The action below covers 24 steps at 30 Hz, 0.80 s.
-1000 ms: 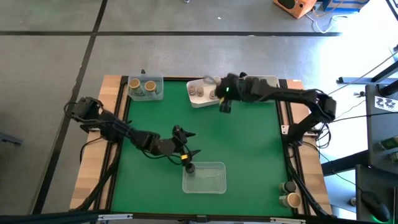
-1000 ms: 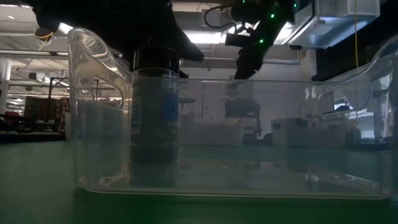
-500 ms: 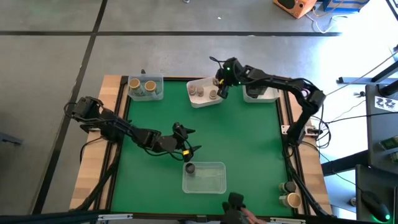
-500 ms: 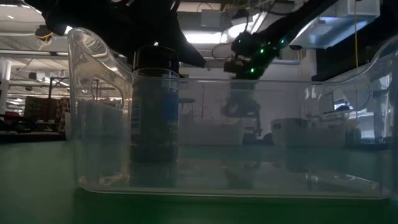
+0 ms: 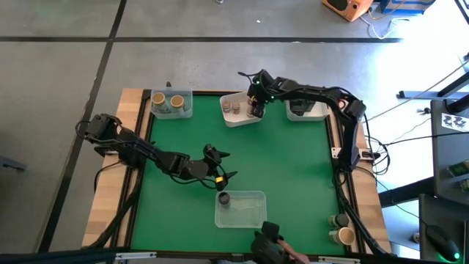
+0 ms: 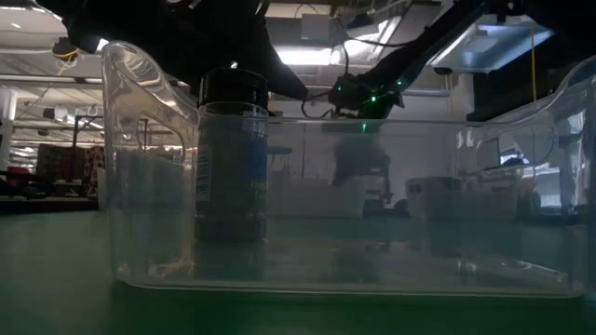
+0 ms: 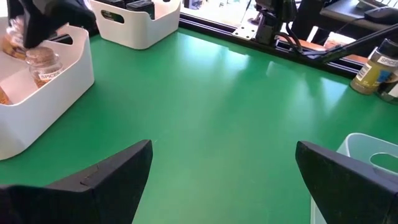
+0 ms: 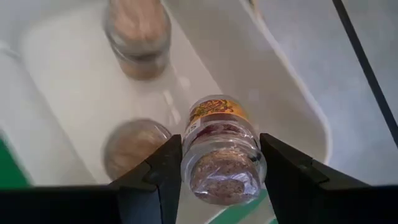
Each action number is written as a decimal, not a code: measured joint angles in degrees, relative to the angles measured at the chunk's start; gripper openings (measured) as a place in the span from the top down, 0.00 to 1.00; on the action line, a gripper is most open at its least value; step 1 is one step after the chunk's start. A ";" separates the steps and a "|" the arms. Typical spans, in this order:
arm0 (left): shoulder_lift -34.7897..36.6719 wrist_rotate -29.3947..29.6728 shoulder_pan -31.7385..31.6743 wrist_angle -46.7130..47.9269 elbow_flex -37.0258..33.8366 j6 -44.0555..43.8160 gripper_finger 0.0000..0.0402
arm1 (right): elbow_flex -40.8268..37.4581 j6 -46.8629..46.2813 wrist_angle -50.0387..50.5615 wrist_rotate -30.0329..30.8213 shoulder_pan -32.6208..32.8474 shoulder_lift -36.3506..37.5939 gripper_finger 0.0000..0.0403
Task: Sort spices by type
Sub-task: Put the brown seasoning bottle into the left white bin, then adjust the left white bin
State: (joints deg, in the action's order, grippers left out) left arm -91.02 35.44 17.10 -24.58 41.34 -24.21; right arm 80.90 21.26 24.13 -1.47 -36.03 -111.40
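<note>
Spices sit in several spots around the green table (image 5: 293,169). One spice jar (image 8: 221,152) with a pale grey-pink top is clamped between the fingers of the right gripper (image 5: 255,108), which hangs over the white tray (image 5: 233,119) at the far edge of the table; the right wrist view shows the jar tilted, its top toward the camera, above the tray's floor. Three more jars with pale tops (image 8: 138,37) stand upright inside that same white tray, one nearer the far wall and one (image 8: 132,142) just beside the held jar in the wrist view. A second white tray (image 5: 306,111) lies just to the right of the first.

A black-capped jar (image 6: 231,158) stands upright in the near clear tray (image 5: 253,216), close to its left wall. The left gripper (image 5: 220,180) hovers just beyond that tray's far left corner, its fingers spread wide with nothing between them, as the left wrist view shows over bare green table.

Two tan-topped jars (image 5: 167,100) stand in a clear tray (image 5: 183,111) at the far left corner. Two further jars (image 5: 341,229) stand on the green table top at the near right corner, outside any tray.

A dark object (image 5: 267,242) shows at the near edge of the table; what it is I cannot tell
</note>
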 joint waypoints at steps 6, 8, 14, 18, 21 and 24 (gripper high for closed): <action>0.00 -0.01 0.04 0.02 0.00 -0.63 0.06 | 0.20 0.04 0.91 1.39 0.04 -1.96 0.55; 0.00 -0.02 0.09 0.01 0.00 -0.61 0.06 | 0.22 -0.03 1.08 1.33 0.04 -1.96 0.55; 0.00 -0.02 0.11 0.02 0.00 -0.57 0.06 | 0.19 -0.21 1.39 1.34 0.02 -2.00 0.53; 0.00 -0.02 0.11 0.02 0.00 -0.08 0.06 | 0.11 -0.30 1.69 1.23 0.02 -2.00 0.44; 0.00 -0.02 0.11 0.02 0.00 0.24 0.06 | 0.09 -0.39 1.79 1.14 0.04 -2.02 0.41; 0.00 -0.02 0.11 0.02 0.00 0.24 0.06 | 0.09 -0.40 1.76 1.02 0.02 -2.04 0.41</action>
State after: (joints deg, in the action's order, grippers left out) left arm -91.02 35.42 17.21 -24.56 41.34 -23.97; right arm 80.99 20.86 25.89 -0.45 -36.01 -113.45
